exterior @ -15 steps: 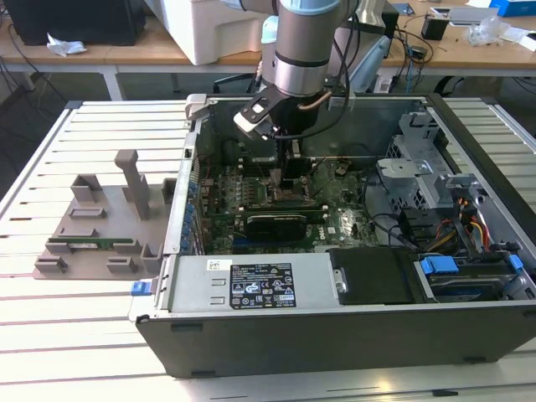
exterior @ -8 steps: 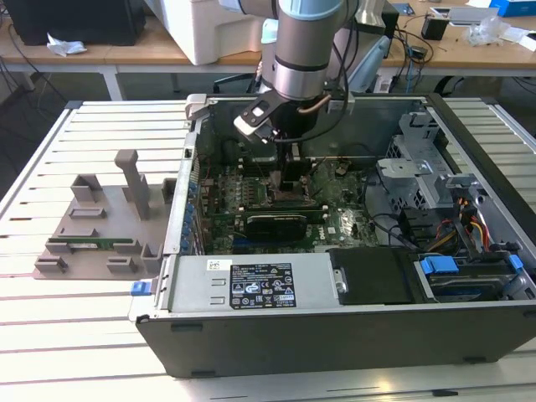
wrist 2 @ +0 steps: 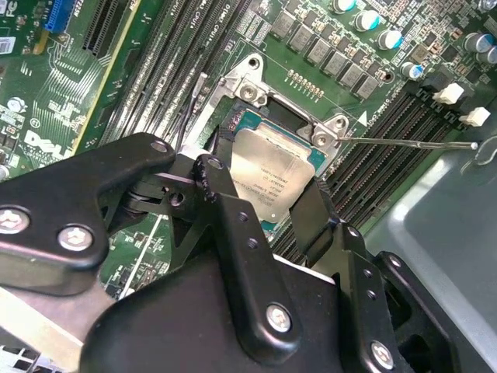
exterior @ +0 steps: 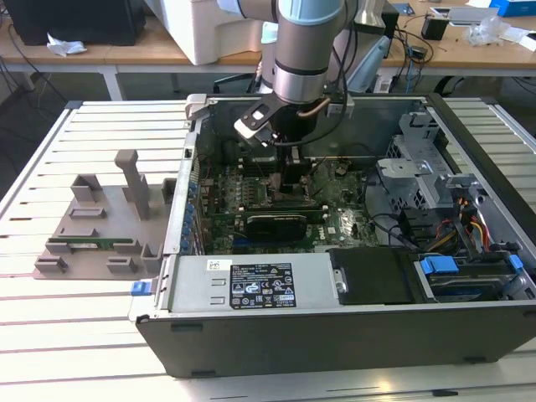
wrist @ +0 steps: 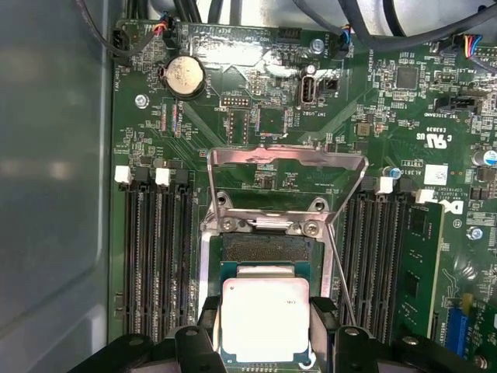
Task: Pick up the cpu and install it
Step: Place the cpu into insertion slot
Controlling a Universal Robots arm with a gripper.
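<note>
Gripping the cpu (wrist: 265, 317) by two opposite edges, the claw (wrist: 265, 336) is closed to the chip's width and no further. One black finger sits on each side in both wrist views, and the fingers (wrist 2: 220, 190) touch the thin rim. The silvery top faces up and lies level.

- Directly under the claw: the socket (wrist: 268, 247), with part of its dark contact bed showing beyond the chip. Cannot tell whether the chip rests in the bed or hangs just above it.
- Just beyond the claw: the metal load plate (wrist: 287, 159), swung up and open; its thin lever (wrist: 342, 272) runs beside one finger.
- Either side of the claw: rows of memory slots (wrist: 151, 256) on the green motherboard (wrist: 373, 116).
- Farther out: a coin cell (wrist: 182, 75).
- Exterior view: the arm (exterior: 306, 50) reaches down into the open computer case (exterior: 335, 335), which lies on the slatted surface (exterior: 84, 335). A grey fixture (exterior: 100, 234) sits outside the case, well apart from the claw.
</note>
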